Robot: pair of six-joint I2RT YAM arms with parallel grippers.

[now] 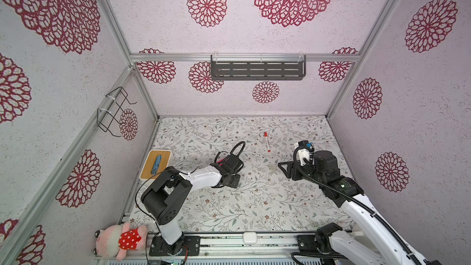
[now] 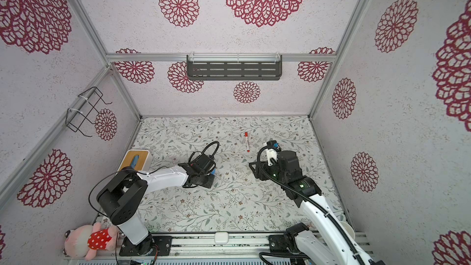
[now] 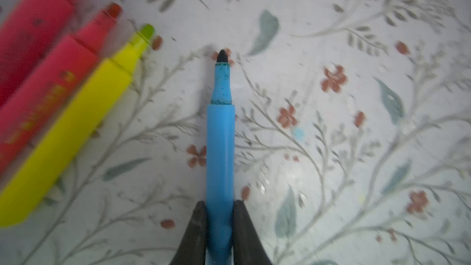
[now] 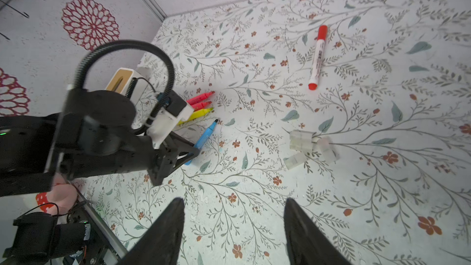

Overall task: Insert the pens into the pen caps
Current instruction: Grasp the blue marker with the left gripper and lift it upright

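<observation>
Wood-topped and white, a box [image 1: 156,164] sits at the left edge of the flowered table [image 1: 229,212]. Just right of it, under the left arm, two pink pens [image 3: 38,47] and a yellow pen [image 3: 63,133] lie packed side by side with their tips bare and pointing the same way.

Beside them, a little apart, is the blue pen [image 3: 220,149], also uncapped, with a dark tip. The left gripper [image 3: 219,206] is clamped on its rear end, one finger on each side of the barrel. Whether the pen is off the table cannot be told.

Further right and toward the back wall, a white pen [image 1: 266,141] with red ends lies alone, well apart from the rest.

The pen caps [image 4: 300,140], a small cluster of cloudy clear tubes, lie on the table between the two arms, near the right one; in a top view they are a faint patch [image 1: 271,169].

The right gripper [image 4: 233,205] hangs above the table with its jaws spread and nothing between them.
</observation>
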